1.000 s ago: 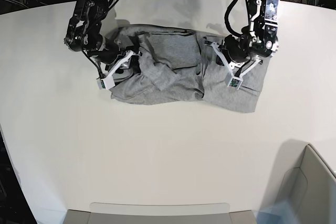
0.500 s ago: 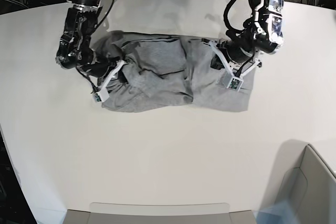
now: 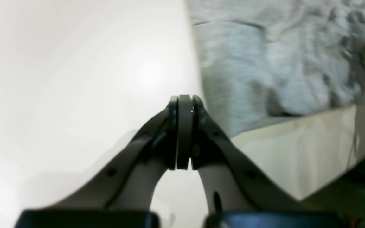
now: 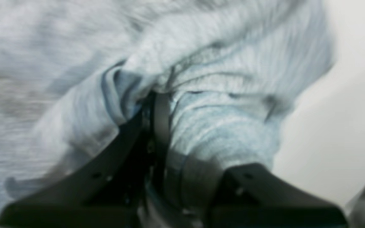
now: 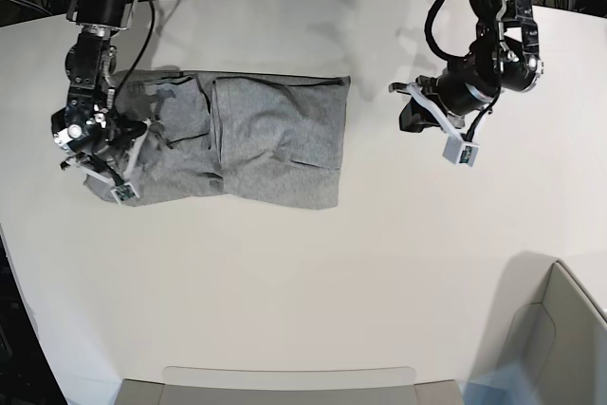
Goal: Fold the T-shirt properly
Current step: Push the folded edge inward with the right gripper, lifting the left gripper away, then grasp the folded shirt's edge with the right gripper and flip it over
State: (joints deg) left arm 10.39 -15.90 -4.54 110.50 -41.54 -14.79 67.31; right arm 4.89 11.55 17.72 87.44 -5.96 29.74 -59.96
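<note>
The right gripper (image 5: 112, 170) clamps the grey T-shirt's (image 5: 270, 144) nine-o'clock edge; the left gripper (image 5: 438, 132), pinched closed and empty, sits well apart at three o'clock.

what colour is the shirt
Heather grey, no print showing; the T-shirt shows best in the base view.

Black arms w/ dangling cables; hands (image 5: 438, 126) black w/ white camera brackets, dark pads (image 3: 184, 126), small screw holes.
</note>
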